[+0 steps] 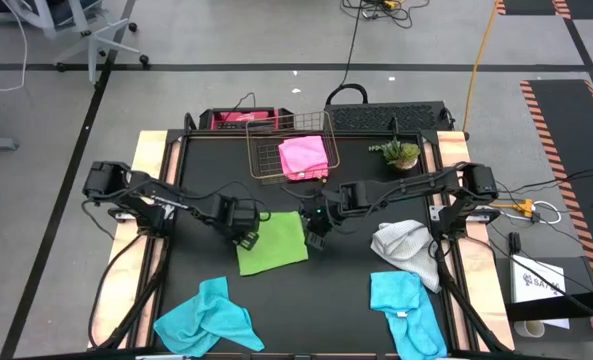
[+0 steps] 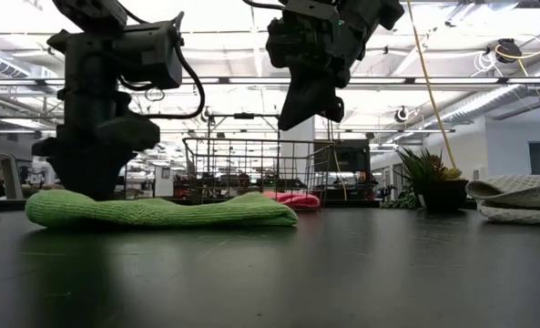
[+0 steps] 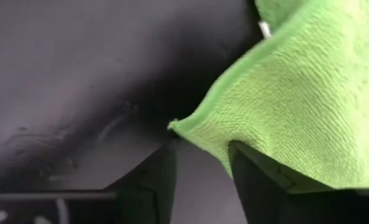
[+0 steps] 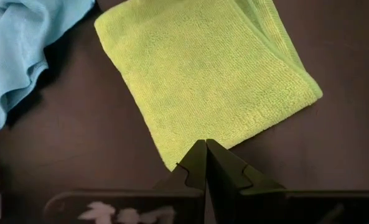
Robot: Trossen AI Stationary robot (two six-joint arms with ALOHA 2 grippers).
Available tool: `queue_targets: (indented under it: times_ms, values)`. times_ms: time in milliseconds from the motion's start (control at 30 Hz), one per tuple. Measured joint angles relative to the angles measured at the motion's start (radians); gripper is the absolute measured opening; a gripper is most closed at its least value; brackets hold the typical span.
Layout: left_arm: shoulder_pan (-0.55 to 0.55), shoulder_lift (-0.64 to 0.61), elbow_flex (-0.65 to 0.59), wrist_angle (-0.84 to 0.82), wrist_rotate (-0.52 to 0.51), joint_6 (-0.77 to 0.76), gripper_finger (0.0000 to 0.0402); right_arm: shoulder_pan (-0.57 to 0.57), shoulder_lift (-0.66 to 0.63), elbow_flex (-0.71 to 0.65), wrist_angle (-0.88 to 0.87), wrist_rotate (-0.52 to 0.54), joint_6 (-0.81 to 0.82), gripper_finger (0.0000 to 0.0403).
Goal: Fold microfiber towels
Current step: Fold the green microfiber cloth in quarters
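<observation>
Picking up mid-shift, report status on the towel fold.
Left gripper open, low at lime green towel corner. Right gripper shut, raised beside it. Towel folded flat on table. Nothing in the way.

I see bright ceiling lights behind the table (image 2: 342, 273) backlighting the arms; the green towel (image 3: 308, 106) is blurred close-up.

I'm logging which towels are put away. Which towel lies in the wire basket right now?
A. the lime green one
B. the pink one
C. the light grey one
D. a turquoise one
B: the high view shows the pink towel inside the wire basket; the lime green towel lies on the table.
</observation>
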Motion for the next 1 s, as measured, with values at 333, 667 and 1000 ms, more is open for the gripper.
queue_targets:
  times_ms: [333,667,1000]
  values:
    - [0.018,-0.003,0.01,0.026,0.033,-0.009,0.0191,-0.001,0.0,0.0,0.001,-0.002,-0.001,0.0]
    - [0.018,-0.003,0.047,0.023,0.066,-0.006,0.0182,-0.002,0.0,0.0,0.001,-0.003,-0.001,0.0]
    - [0.045,-0.003,0.108,-0.042,0.144,0.052,0.0182,-0.002,0.0,0.0,0.001,-0.004,0.0,0.0]
